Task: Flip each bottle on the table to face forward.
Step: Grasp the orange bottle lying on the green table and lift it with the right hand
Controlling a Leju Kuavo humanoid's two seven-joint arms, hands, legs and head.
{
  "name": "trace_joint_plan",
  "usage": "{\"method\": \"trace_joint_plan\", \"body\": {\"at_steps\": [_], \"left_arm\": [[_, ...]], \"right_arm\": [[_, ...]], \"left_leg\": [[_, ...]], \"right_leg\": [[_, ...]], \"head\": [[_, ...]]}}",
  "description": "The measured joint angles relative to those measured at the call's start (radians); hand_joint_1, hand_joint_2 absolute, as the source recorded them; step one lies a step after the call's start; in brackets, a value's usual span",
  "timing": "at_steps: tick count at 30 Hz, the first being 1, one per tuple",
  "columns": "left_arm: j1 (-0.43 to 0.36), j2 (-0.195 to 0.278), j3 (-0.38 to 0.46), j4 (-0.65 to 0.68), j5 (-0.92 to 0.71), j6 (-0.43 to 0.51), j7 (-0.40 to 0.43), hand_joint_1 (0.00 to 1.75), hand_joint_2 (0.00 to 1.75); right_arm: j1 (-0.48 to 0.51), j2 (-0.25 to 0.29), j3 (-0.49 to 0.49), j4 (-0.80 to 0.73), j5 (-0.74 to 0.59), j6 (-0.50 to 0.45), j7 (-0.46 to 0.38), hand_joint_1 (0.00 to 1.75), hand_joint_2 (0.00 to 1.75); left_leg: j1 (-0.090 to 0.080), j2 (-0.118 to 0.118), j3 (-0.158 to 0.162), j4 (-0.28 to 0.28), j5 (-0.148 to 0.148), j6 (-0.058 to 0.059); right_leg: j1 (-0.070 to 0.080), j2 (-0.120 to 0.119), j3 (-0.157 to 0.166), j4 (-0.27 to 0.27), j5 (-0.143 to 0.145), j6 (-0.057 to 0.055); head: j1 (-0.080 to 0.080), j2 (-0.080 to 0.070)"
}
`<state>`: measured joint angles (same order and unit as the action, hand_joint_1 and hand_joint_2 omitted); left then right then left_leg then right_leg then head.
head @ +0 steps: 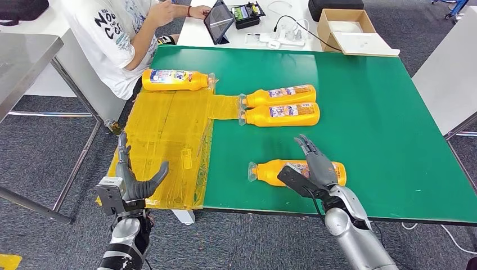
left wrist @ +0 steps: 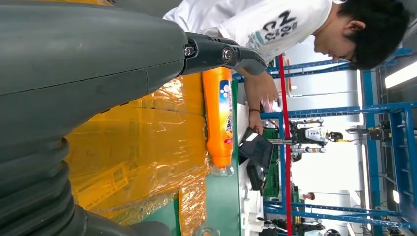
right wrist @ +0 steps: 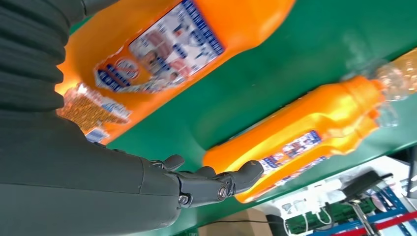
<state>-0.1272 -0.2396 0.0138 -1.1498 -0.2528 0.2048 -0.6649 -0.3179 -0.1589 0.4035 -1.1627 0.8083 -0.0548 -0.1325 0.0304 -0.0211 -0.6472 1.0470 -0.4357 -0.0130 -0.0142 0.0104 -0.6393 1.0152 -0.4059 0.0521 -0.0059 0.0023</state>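
Right robot hand (head: 313,166) poised over the nearest bottle (head: 270,171), fingers spread and extended, holding nothing; whether the palm touches the bottle is hard to tell. Bottle lying on its side on the green worktop (head: 382,124) close to the near edge, long axis running left to right, clear cap toward the left, base showing just past the hand. Seen from the right wrist, label (right wrist: 160,54) facing up beneath the palm. Reached most easily by the right arm, which sits directly above it; a grasp would likely close across the short width of the body.

Left robot hand (head: 135,174) open and upright, empty, beside the yellow taped sheet (head: 169,135), well apart from every bottle.

Farther out: pair of bottles (head: 281,105) side by side mid-worktop, caps left; fourth bottle (head: 177,79) on the sheet's far end, cap right. Beyond that, seated person (head: 112,34) with a tablet (head: 218,19).
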Motion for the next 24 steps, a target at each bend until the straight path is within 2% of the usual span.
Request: {"method": "trace_joint_plan", "body": {"at_steps": [8, 24], "left_arm": [[-0.001, 0.0, 0.0, 0.003, -0.003, -0.004, 0.0, 0.0, 1.75], [-0.022, -0.002, 0.001, 0.065, 0.008, -0.034, 0.002, 0.0, 1.75]], "right_arm": [[-0.023, -0.017, 0.004, 0.029, -0.006, 0.029, 0.022, 0.0, 1.75], [-0.161, -0.06, 0.035, 0.235, -0.033, 0.129, 0.069, 0.0, 1.75]], "left_leg": [[0.0, 0.0, 0.0, 0.0, 0.0, 0.0], [0.0, 0.0, 0.0, 0.0, 0.0, 0.0]], "right_leg": [[0.0, 0.0, 0.0, 0.0, 0.0, 0.0], [0.0, 0.0, 0.0, 0.0, 0.0, 0.0]], "head": [[0.0, 0.0], [0.0, 0.0]]}}
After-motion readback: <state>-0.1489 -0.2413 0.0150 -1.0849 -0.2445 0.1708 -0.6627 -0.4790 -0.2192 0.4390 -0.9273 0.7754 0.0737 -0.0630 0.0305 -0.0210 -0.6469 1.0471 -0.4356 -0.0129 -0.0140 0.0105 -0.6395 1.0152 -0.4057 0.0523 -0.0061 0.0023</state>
